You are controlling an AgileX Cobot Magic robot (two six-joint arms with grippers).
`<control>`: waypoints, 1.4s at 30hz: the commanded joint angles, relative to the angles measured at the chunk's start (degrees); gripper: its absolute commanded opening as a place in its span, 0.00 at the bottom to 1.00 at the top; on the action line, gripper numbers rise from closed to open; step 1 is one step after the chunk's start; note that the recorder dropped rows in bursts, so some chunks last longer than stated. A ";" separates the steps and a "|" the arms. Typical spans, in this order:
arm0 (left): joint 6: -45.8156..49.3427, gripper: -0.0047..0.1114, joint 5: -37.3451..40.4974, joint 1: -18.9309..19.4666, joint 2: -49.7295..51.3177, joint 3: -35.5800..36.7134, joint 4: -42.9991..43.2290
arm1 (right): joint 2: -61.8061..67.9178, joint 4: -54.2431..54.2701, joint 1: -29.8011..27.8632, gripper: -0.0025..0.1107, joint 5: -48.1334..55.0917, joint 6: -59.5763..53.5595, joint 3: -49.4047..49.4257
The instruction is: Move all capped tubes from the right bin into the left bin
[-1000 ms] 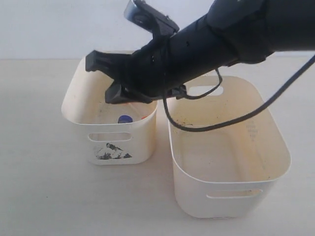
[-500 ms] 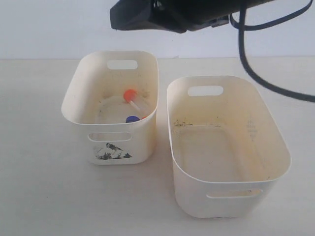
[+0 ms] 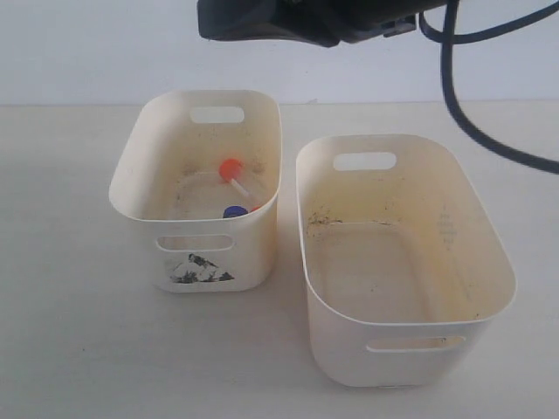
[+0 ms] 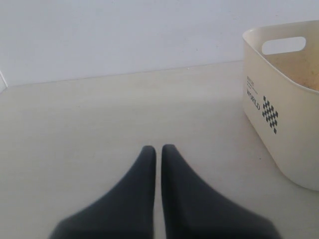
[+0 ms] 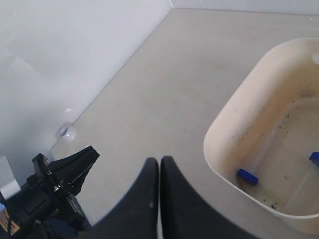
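Note:
The left bin (image 3: 133, 205), narrow with a black-and-white sticker, holds capped tubes: one with an orange-red cap (image 3: 230, 168), and a dark blue cap (image 3: 234, 211) by the near wall. The right wrist view looks down into this bin (image 5: 219, 149) and shows a blue-capped tube (image 5: 247, 176) and another blue cap (image 5: 314, 158). Inside the right bin (image 3: 493, 262) I see only dirt specks. My right gripper (image 3: 210, 22) hangs high above the left bin, shut (image 5: 159, 162) and holding nothing. My left gripper (image 4: 155, 149) is shut on nothing, low over the table.
A cream bin wall with a checkered print and a slot handle (image 4: 279, 99) stands beside my left gripper. The right arm's black cable (image 3: 458, 105) hangs over the right bin's far corner. The left arm (image 5: 55, 191) shows in the right wrist view near a white wall.
My right arm has lifted out of the left bin to the top of the view. An orange-capped tube now shows on the left bin's floor.

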 commanded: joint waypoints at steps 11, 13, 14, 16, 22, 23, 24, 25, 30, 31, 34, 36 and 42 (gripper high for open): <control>-0.66 0.08 -0.85 0.06 -0.11 -0.21 -0.38 | -1.04 -4.33 0.00 0.02 -0.78 -4.20 -0.24; -0.66 0.08 -0.85 0.06 -0.11 -0.21 -0.38 | -2.61 -7.82 0.00 0.02 -0.78 -4.20 -0.24; -0.66 0.08 -0.85 0.06 -0.11 -0.21 -0.38 | -3.70 -9.07 0.00 0.02 -0.78 -4.20 -0.24; -0.66 0.08 -0.85 0.06 -0.11 -0.21 -0.38 | -6.81 -12.37 0.00 0.02 -0.73 -4.20 -0.24; -0.66 0.08 -0.85 0.06 -0.11 -0.21 -0.38 | -13.07 -18.40 -1.42 0.02 0.49 -4.20 -0.15; -0.66 0.08 -0.85 0.06 -0.11 -0.21 -0.38 | -14.12 -18.40 -2.67 0.02 0.63 -4.20 0.43; -0.66 0.08 -0.85 0.06 -0.11 -0.21 -0.38 | -15.14 -18.40 -3.88 0.02 0.63 -3.73 1.17; -0.66 0.08 -0.85 0.06 -0.11 -0.21 -0.38 | -16.56 -18.40 -5.63 0.02 0.32 -3.10 2.53; -0.66 0.08 -0.85 0.06 -0.11 -0.21 -0.38 | -25.81 -18.40 -15.23 0.02 -5.63 -2.23 14.22; -0.66 0.08 -0.85 0.06 -0.11 -0.21 -0.38 | -28.47 -18.40 -17.06 0.02 -8.60 -2.23 17.99; -0.66 0.08 -0.85 0.06 -0.11 -0.21 -0.38 | -35.01 -18.40 -21.92 0.02 -15.56 -1.99 27.16; -0.66 0.08 -0.85 0.06 -0.11 -0.21 -0.38 | -39.46 -18.40 -24.09 0.02 -18.49 -1.78 32.25; -0.66 0.08 -0.85 0.06 -0.11 -0.21 -0.38 | -54.33 -18.19 -30.29 0.02 -21.68 -1.78 47.66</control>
